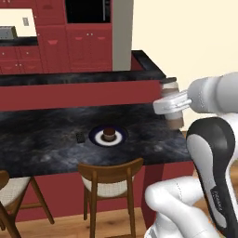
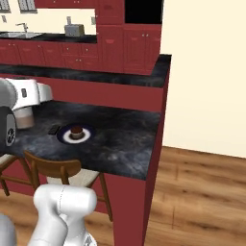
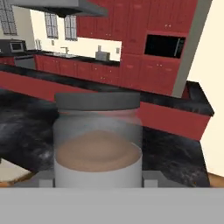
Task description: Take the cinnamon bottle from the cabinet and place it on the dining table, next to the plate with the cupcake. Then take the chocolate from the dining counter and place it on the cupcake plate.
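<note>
The tool (image 1: pixel 173 108) is clamped around the cinnamon bottle (image 1: pixel 172 105), carrying it upright in front of the dark worktop (image 1: pixel 46 139), well apart from the plate (image 1: pixel 108 136) with the cupcake (image 1: pixel 109 134). The grip sits mid-body on smooth glass (a slip or a tilt seems possible if the arm swings fast). Lowered too close, the bottle could knock the cupcake or land on the plate rim; the chocolate (image 1: pixel 80 137) lies just left of the plate, so the right side looks safer
</note>
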